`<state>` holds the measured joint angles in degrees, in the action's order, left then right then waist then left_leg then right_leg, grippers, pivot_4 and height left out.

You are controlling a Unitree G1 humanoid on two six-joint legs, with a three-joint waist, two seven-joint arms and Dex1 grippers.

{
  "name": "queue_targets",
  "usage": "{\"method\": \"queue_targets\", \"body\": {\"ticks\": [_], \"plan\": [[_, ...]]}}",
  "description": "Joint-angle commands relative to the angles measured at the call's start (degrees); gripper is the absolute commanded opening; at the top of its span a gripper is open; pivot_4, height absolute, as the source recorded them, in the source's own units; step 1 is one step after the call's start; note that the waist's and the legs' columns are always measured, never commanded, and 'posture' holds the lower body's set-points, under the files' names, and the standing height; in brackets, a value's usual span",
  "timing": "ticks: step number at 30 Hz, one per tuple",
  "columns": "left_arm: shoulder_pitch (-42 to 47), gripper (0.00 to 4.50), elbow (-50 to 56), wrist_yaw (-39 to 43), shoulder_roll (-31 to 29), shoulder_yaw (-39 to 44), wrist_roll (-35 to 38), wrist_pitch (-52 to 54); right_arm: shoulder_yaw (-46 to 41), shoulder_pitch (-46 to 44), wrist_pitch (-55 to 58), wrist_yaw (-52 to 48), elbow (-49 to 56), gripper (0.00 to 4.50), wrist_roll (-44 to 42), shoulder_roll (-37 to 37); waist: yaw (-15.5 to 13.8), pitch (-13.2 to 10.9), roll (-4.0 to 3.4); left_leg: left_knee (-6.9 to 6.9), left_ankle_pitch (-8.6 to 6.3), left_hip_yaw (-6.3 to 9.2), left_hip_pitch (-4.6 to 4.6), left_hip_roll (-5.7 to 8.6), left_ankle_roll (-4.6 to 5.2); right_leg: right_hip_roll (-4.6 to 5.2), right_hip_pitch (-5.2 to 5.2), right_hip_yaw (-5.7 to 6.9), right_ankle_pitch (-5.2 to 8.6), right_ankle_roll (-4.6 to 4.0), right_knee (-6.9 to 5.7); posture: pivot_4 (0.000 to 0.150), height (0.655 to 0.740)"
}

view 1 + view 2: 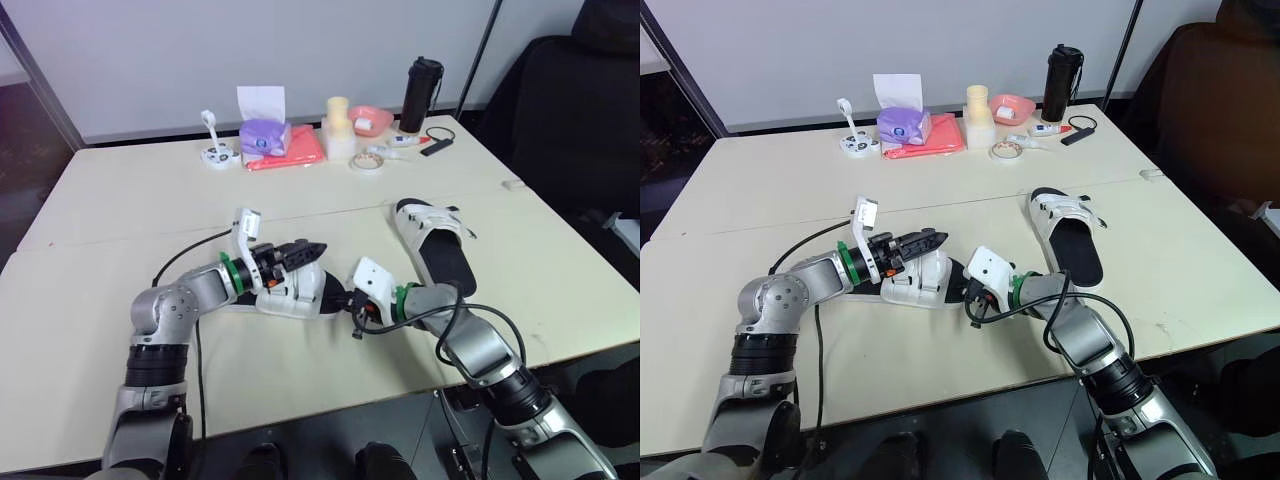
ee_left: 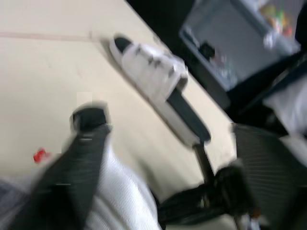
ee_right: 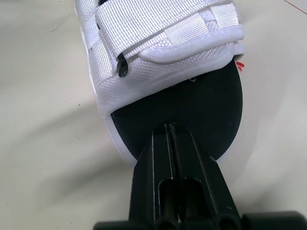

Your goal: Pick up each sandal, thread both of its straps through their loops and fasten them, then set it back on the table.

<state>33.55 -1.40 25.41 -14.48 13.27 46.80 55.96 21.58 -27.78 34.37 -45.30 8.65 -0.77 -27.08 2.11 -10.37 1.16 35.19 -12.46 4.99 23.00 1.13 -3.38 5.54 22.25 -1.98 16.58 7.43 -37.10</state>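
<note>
A white sandal with a black footbed (image 1: 292,293) lies on the table near the front middle. One strap (image 3: 158,24) runs across its upper in the right wrist view. My left gripper (image 1: 305,252) reaches in from the left and sits right over this sandal's upper. My right gripper (image 3: 169,128) is shut with nothing between its fingers. Its tips rest at the black toe end of the footbed (image 3: 192,110). It shows too in the left eye view, as my right gripper (image 1: 352,302) beside the sandal. A second white sandal (image 1: 435,240) lies flat to the right, apart from both grippers.
Along the table's far edge stand a purple tissue box (image 1: 265,135), a pink cloth (image 1: 292,152), a cream container (image 1: 338,125), a pink bowl (image 1: 370,120), a tape roll (image 1: 367,162) and a black tumbler (image 1: 422,95). A black chair (image 1: 570,110) stands at the right.
</note>
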Motion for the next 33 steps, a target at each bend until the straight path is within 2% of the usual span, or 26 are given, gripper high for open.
{"method": "queue_targets", "body": {"ticks": [1, 7, 10, 16, 21, 26, 33], "plan": [[-0.43, 4.43, 0.46, -7.12, 1.61, 5.59, 0.20, -2.39, 2.04, 1.38, 1.51, -0.68, -1.84, 0.00, 0.68, -0.15, 0.03, 0.00, 0.00, 0.00, 0.00, 0.00, 0.01, 0.00, 0.00, 0.00, 0.02, 0.00, 0.00, 0.00, 0.00, 0.150, 0.7400], [3.24, 4.43, 1.38, -12.02, 1.79, 11.97, 6.76, -0.01, 2.25, 1.31, 1.37, -0.91, -1.88, 0.00, 0.87, -0.28, -0.03, -0.01, 0.05, -0.01, 0.00, 0.00, 0.03, 0.00, 0.00, 0.00, 0.03, 0.01, 0.00, 0.00, 0.01, 0.150, 0.7400], [6.25, 4.43, 0.40, -8.94, -1.30, 10.14, 6.79, 1.16, 2.34, 1.15, 1.25, -0.84, -2.22, 0.00, 0.95, -0.09, -0.01, 0.01, 0.10, 0.00, 0.01, 0.00, 0.03, 0.00, -0.01, -0.01, 0.02, 0.02, 0.00, 0.00, 0.01, 0.150, 0.7400], [10.64, 4.43, -5.59, 16.89, -14.13, -8.04, -1.97, -1.53, 2.60, 0.60, 0.65, -0.85, -3.06, 0.00, 1.04, 0.29, 0.29, 0.02, 0.08, -0.06, 0.01, -0.04, 0.02, 0.01, -0.02, -0.02, 0.03, 0.02, 0.01, 0.00, 0.02, 0.150, 0.7400], [16.22, 4.43, -19.82, 33.71, -18.03, -18.73, -12.56, -11.62, 2.69, 0.32, 0.45, -0.72, -3.27, 0.00, 1.10, 0.55, 0.45, 0.02, 0.08, -0.06, 0.02, -0.05, 0.02, 0.01, -0.03, -0.04, 0.06, 0.02, 0.00, -0.01, 0.01, 0.150, 0.7400], [21.66, 4.43, -32.92, 41.69, -17.18, -21.41, -19.10, -18.84, 2.29, 1.07, 0.89, -0.44, -2.33, 0.00, 1.09, 0.22, 0.45, 0.01, 0.09, -0.07, 0.02, -0.04, 0.07, 0.00, -0.02, -0.03, 0.12, 0.03, 0.01, 0.00, 0.02, 0.150, 0.7400], [25.28, 4.43, -42.59, 46.88, -14.18, -21.22, -24.21, -23.14, 2.12, 1.48, 1.16, -0.19, -1.81, 0.00, 1.15, -0.03, 0.37, 0.01, 0.10, -0.05, 0.02, -0.03, 0.15, 0.00, -0.02, -0.03, 0.16, 0.03, 0.02, 0.02, 0.00, 0.150, 0.7400]]}}
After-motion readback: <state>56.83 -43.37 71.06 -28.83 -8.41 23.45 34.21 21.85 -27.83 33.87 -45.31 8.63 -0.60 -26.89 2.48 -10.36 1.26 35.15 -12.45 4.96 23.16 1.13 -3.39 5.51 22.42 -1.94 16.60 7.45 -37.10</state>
